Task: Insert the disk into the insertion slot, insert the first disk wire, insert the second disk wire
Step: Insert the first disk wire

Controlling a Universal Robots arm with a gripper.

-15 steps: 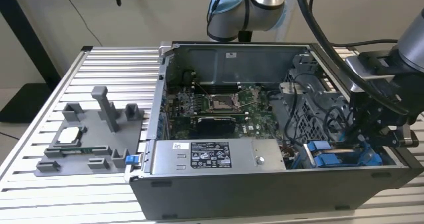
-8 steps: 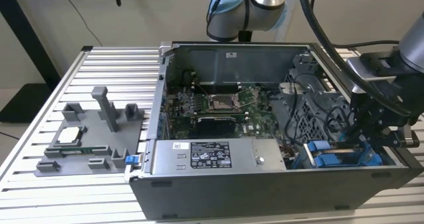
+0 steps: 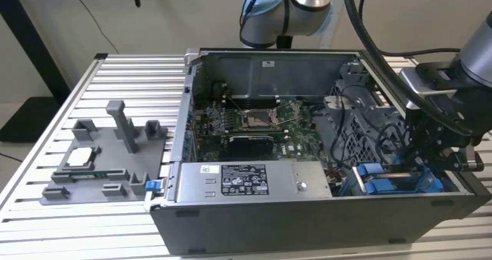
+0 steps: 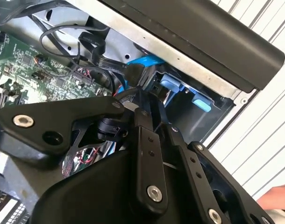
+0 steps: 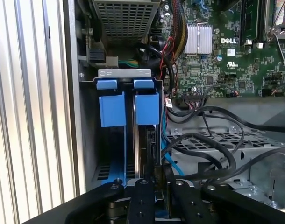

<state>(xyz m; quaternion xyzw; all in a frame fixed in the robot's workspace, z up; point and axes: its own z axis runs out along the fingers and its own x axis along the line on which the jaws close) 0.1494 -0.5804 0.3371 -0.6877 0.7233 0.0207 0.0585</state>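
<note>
The disk sits on edge in the insertion slot (image 5: 126,74) at the case's front corner, on the exterior view's right. Its blue carrier (image 4: 149,63) shows in both wrist views, and the blue latch tabs (image 5: 146,108) stand at the slot's mouth (image 3: 384,182). My gripper (image 3: 434,165) reaches down into the case right at the disk's end. Its fingers (image 5: 141,196) stand close together on a black disk wire plug (image 4: 133,72), which lies against the disk's edge. The gripper (image 4: 141,100) hides the plug's seat. More black wires (image 5: 212,144) loop beside the cage.
The open computer case (image 3: 307,219) lies on a slatted table (image 3: 115,81). The labelled power-supply box (image 3: 246,182) and the motherboard (image 3: 254,121) lie beside the slot. A grey fixture (image 3: 108,156) with parts is on the exterior view's left. A hand (image 4: 278,198) shows at the table's edge.
</note>
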